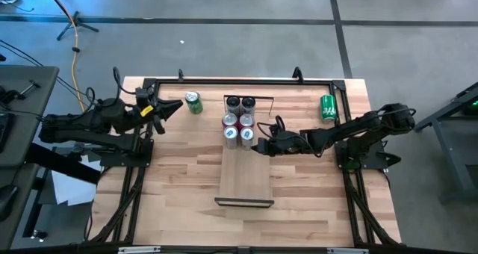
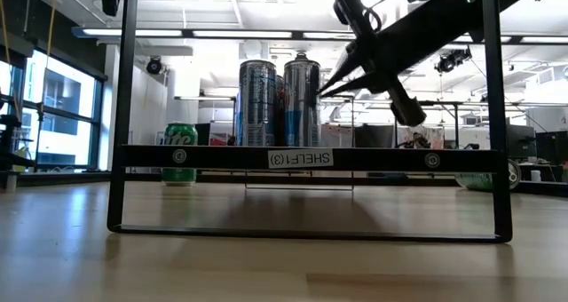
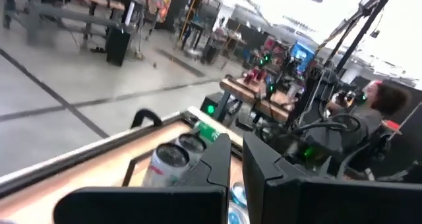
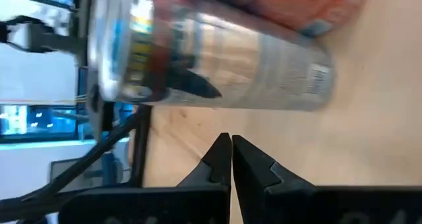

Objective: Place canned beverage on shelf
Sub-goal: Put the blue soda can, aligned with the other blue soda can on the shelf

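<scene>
Standing on the far half of the shelf (image 1: pixel 243 172) are six cans, counted in the high view and arranged in three rows of two: two dark-topped cans (image 1: pixel 240 103) at the far end, two red-topped cans (image 1: pixel 238 121) in the middle, and two silver-topped cans (image 1: pixel 238 134) nearest the bare part of the board. The shelf is being seen lying lengthwise at the middle of the table (image 1: pixel 314 202), with a thin dark frame at each short end; in the low view its near frame is carrying a white label (image 2: pixel 300 158).

Two green cans are being recorded off the shelf. One green can (image 1: pixel 193 102) is standing upright on the table, left of the shelf and just beside the left gripper (image 1: pixel 176 107). The other green can (image 1: pixel 328 107) is lying on its side near the table's far right corner, well apart from the shelf.

The right gripper (image 1: pixel 258 145) is being held low at the shelf's right edge, just beside the nearest row of cans, with its fingers (image 4: pixel 221 159) pressed together and nothing between them. The left gripper's fingers are being seen slightly apart in its wrist view, clamped on nothing.
</scene>
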`<state>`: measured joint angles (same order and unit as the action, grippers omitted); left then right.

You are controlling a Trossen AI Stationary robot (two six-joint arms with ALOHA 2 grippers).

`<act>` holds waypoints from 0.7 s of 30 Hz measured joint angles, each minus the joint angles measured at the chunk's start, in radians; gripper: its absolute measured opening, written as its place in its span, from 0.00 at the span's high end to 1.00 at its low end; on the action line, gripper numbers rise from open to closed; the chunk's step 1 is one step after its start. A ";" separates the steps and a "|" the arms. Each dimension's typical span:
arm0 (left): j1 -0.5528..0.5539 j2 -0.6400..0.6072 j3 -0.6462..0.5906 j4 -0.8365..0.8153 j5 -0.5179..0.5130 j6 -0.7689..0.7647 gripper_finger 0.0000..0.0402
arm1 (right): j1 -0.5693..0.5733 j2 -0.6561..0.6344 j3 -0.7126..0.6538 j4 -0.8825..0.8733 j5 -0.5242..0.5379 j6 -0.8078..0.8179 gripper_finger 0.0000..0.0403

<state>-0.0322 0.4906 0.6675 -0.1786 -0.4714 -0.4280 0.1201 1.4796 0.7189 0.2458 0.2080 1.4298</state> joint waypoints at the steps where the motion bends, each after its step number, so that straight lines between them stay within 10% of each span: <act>1: 0.000 0.009 0.001 -0.014 0.013 -0.008 0.99 | 0.000 0.000 0.000 -0.017 0.008 0.007 1.00; 11: -0.031 0.238 -0.002 -0.352 0.159 -0.162 0.99 | -0.006 0.000 0.000 -0.087 0.029 0.021 1.00; 21: -0.047 0.473 -0.156 0.070 0.190 -0.133 0.99 | -0.045 0.000 0.000 -0.121 0.054 0.039 1.00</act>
<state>-0.0795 0.9641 0.5119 -0.1088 -0.2810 -0.5613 0.0752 1.4796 0.7189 0.1244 0.2619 1.4686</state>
